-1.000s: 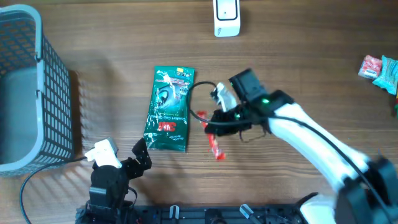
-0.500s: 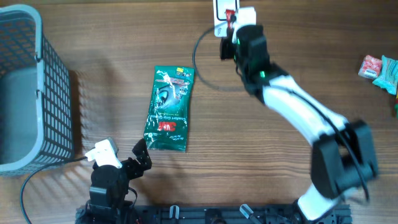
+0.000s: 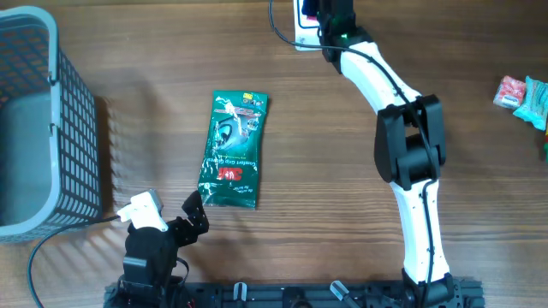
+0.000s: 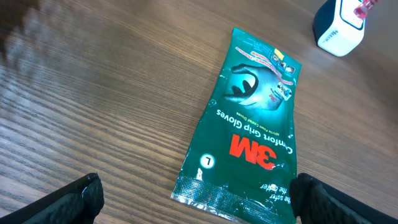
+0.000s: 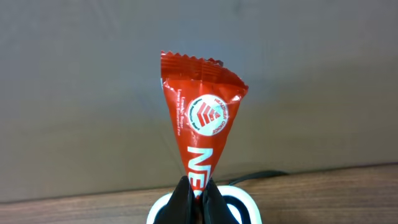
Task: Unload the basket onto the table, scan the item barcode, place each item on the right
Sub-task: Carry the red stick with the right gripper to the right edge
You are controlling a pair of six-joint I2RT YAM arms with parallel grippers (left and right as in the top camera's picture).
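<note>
The pickup looks done and the scan itself is what is under way. The right pincer is pinched on the bottom end of a red packet, which stands upright off the desk, right over the white scanner at the far edge. The wrist view shows the packet's printed logo face, with the scanner's rim just below the fingertips. No barcode shows on that face, so I cannot tell whether the code is turned toward the scanner or whether it has read. What is probably left is to turn or lower the packet until the code meets the window, then set it aside. The left pincer hangs spread wide and holding nothing at the near edge, just short of the end of a green glove pack. A basket stands at the left edge
</note>
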